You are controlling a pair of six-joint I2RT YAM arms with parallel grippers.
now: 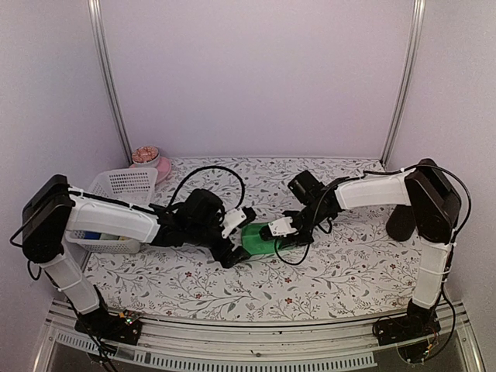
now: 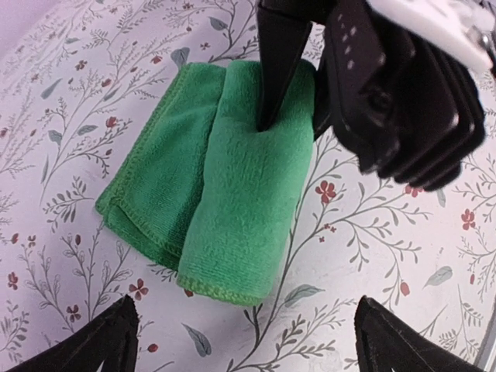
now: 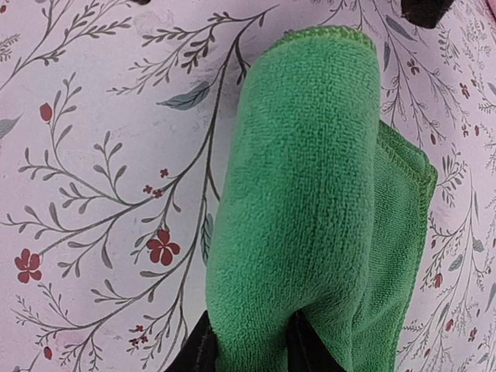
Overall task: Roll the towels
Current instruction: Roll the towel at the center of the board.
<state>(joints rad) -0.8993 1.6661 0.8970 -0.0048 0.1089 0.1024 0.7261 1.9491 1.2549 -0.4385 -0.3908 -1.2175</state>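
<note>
Task item: your small, soft, bright green towel (image 1: 260, 240) lies at the middle of the table (image 1: 194, 283), on the white cloth cover printed with grey sprigs and small red flowers.
Towel shape: part of it is wound into a thick roll (image 2: 248, 194). The rest lies flat and doubled beside and under that roll, its stitched edge showing at the roll's 9 o'clock in your left wrist view.
Right gripper: the black two-finger right gripper (image 3: 249, 353) comes in from the towel's 3 o'clock in the top view. Its fingers (image 3: 200, 350) are drawn in on one end of the roll, with green pile bunched between them, so you are clamped on the green towel.
Left gripper: the black two-finger left gripper (image 2: 248, 349) sits at the towel's 8 o'clock in the top view. Its fingertips (image 2: 101, 341) stand wide apart, they hold nothing, and you can see bare cloth cover between them and the roll's near end.
Arms: both reach inward, so the two tools meet over the towel from opposite sides.
Basket: a white plastic mesh basket (image 1: 128, 184) stands at the table's 9 to 10 o'clock, partly behind your left arm.
Bowl: a round pink bowl (image 1: 161, 167) sits just beyond the basket at 11 o'clock. Something brownish rests in it that you cannot make out.
</note>
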